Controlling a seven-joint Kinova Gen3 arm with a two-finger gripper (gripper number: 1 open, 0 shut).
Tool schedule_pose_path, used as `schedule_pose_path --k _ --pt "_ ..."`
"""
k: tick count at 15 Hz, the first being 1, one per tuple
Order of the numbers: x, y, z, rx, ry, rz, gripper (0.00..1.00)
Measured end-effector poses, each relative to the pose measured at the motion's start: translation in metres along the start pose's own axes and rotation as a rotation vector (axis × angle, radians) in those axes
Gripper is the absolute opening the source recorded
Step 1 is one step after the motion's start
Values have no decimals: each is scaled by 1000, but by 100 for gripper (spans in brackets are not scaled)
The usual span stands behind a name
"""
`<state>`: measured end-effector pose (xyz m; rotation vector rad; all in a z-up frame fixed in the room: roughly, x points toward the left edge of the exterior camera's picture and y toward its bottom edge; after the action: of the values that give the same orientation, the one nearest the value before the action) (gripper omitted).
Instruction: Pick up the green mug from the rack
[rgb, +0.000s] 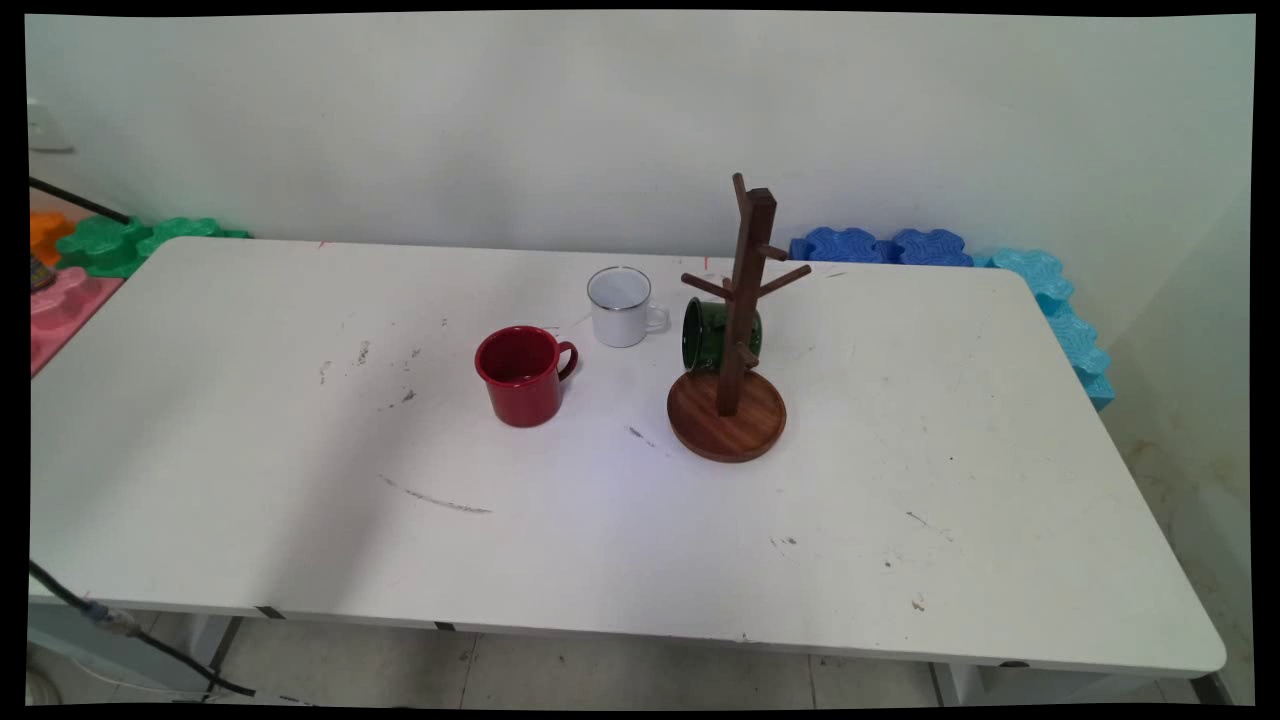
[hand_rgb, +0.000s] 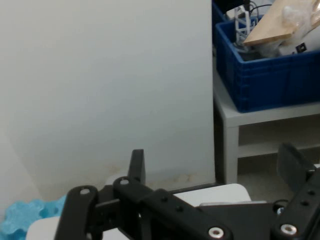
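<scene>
Gripper is gaping wide, holding nothing, facing a wall; mugs are sitting beside a wooden rack on the bench.

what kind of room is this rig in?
Probably a lab or workshop, not a home. A plain white table against a bare wall, coloured foam mats on the floor behind it, and a blue storage crate of cables and parts on a side table.

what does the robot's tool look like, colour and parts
Only the hand view shows it. The tool is black: flat jointed link bars held by round silvery pins, ending in two squared black fingers. No lettering or cables show on it. The arm is outside the main view.
</scene>
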<state>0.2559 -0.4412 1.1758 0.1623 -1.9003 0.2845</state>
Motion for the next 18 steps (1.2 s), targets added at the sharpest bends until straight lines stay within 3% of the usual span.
schedule_pose_path --k 9,18 --pt "-17 -31 -17 86 -34 -10 100" --pt "-54 -73 -44 199 -86 -41 100"
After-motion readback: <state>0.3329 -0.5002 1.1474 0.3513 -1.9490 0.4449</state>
